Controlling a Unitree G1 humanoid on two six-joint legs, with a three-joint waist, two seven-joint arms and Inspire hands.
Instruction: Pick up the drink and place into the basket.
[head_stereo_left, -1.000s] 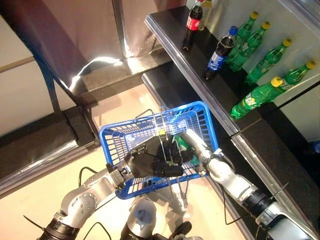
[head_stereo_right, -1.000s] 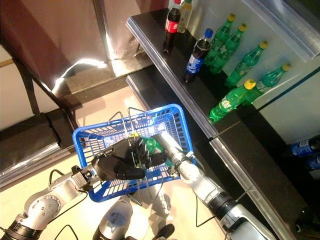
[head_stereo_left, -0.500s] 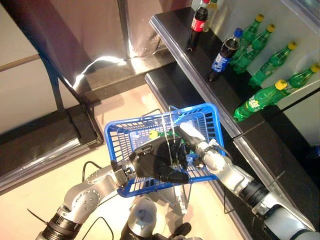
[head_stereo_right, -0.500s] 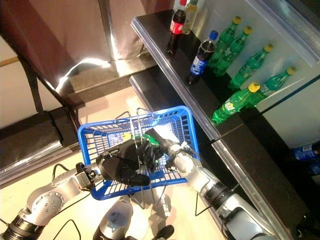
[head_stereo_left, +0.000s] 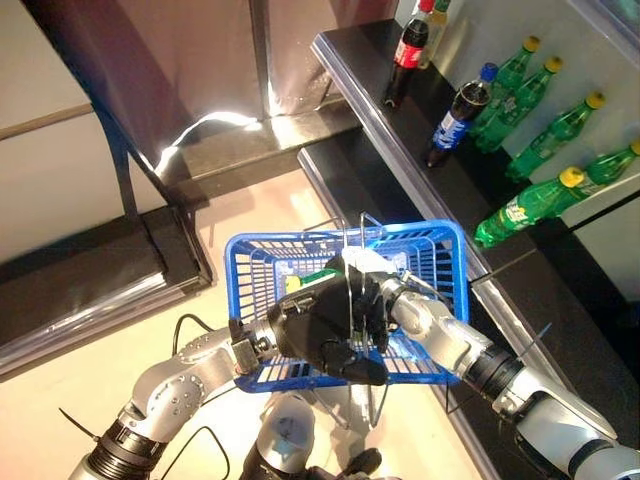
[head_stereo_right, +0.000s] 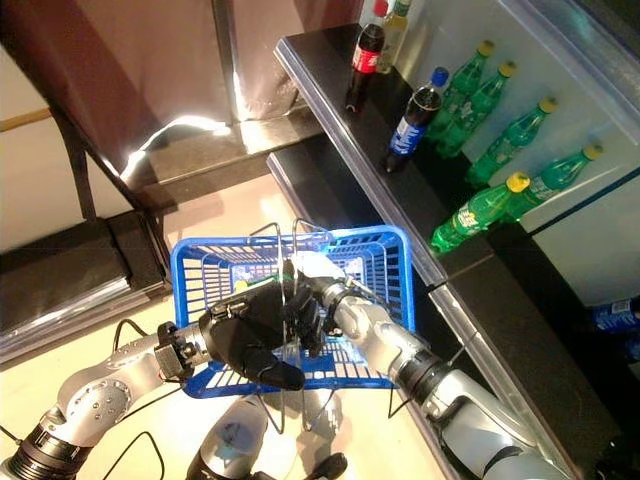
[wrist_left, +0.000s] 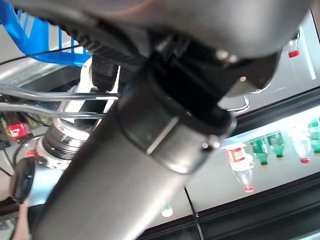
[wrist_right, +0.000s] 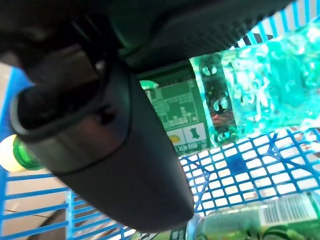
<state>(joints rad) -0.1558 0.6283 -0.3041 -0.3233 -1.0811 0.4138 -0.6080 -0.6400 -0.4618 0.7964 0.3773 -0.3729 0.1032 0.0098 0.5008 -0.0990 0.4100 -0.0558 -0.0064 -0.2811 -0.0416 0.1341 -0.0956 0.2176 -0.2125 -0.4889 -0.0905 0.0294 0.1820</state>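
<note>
The right hand (head_stereo_right: 318, 300) grips a green bottle (wrist_right: 235, 95) inside the blue basket (head_stereo_left: 440, 262). The left hand (head_stereo_left: 325, 335) is clenched round the basket's wire handles (head_stereo_left: 350, 290).

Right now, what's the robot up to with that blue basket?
The left hand holds the blue basket by its wire handles. The right hand is inside the basket, gripping a green bottle; another bottle already lies on the basket floor. More drinks stand on the black shelf.
</note>
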